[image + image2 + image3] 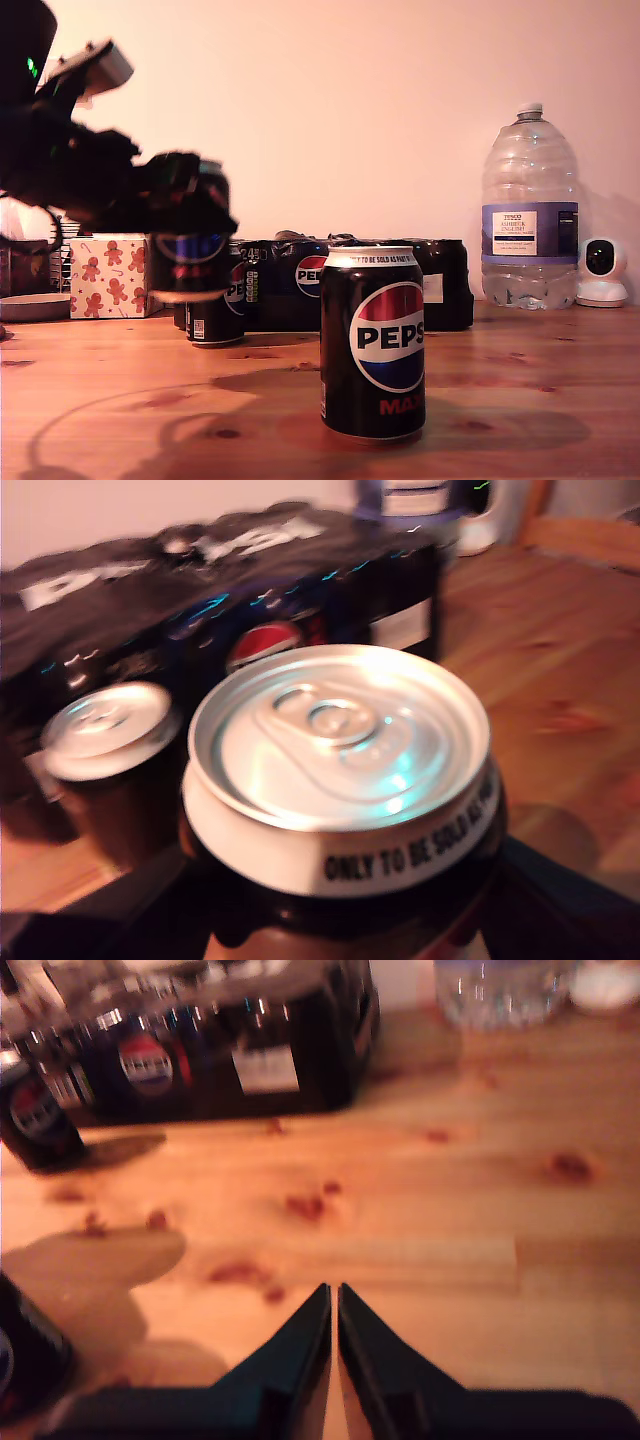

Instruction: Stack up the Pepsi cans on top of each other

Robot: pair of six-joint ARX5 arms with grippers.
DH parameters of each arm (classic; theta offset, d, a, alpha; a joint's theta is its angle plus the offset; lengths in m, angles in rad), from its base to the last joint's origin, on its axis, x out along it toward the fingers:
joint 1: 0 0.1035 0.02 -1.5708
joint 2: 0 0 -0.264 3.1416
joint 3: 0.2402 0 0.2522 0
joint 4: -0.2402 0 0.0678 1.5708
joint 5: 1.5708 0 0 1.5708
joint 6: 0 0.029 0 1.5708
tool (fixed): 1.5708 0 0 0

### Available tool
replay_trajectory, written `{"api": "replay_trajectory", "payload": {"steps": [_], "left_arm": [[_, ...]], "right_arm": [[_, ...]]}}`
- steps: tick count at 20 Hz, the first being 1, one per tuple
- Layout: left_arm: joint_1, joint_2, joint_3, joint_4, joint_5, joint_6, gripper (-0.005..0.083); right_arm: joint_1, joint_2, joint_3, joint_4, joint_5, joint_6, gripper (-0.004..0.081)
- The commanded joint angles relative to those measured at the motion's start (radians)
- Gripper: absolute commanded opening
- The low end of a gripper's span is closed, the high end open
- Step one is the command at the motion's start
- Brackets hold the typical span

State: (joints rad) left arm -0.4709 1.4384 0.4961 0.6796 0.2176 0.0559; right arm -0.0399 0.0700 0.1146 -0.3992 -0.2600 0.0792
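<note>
My first gripper (188, 225) comes in from the exterior view's left, shut on a black Pepsi can (190, 265) held off the table, blurred. In the first wrist view that can's silver top (340, 735) shows large in the middle. A second Pepsi can (373, 340) stands upright at the front middle of the wooden table (520, 400). The third can (215, 322) (105, 740) stands behind the held one, next to the multipack. My second gripper (333, 1295) hovers shut over bare wood, nothing between its fingers; cans show nearby (25, 1355) and farther off (35, 1110).
A black shrink-wrapped Pepsi multipack (380, 275) (230, 590) (230, 1050) lies along the back. In the exterior view a large clear water bottle (529, 215) and a small white camera (603, 272) stand at the back right, and a gingerbread-print box (108, 275) at the back left.
</note>
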Motion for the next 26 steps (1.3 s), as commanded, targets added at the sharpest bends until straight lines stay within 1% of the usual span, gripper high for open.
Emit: {"api": "replay_trajectory", "payload": {"steps": [1, 4, 6, 12, 13, 17, 26], "left_arm": [[-0.016, -0.071, 0.003, 0.006, 0.016, -0.003, 0.0430], [-0.037, -0.145, 0.004, -0.083, 0.034, -0.017, 0.0430], [-0.051, -0.204, 0.004, -0.138, 0.045, -0.050, 0.0430], [-0.103, -0.363, 0.004, -0.241, 0.056, -0.080, 0.0430], [-0.109, -0.384, 0.004, -0.250, 0.063, -0.108, 0.0429], [-0.134, -0.437, 0.004, -0.256, 0.066, -0.119, 0.0429], [-0.161, -0.438, 0.004, -0.232, 0.063, -0.127, 0.0430]], "right_arm": [[-0.006, 0.001, -0.017, -0.016, -0.003, 0.003, -0.0012], [-0.006, 0.001, -0.017, -0.055, -0.003, 0.003, -0.0012], [-0.006, 0.001, -0.017, -0.056, -0.002, 0.003, -0.0012], [-0.006, 0.001, -0.017, -0.056, -0.002, 0.003, -0.0012], [-0.006, 0.001, -0.017, -0.056, -0.002, 0.003, -0.0012], [-0.006, 0.001, -0.017, -0.056, -0.002, 0.003, -0.0012], [-0.006, 0.001, -0.017, -0.056, -0.002, 0.003, -0.0012]]}}
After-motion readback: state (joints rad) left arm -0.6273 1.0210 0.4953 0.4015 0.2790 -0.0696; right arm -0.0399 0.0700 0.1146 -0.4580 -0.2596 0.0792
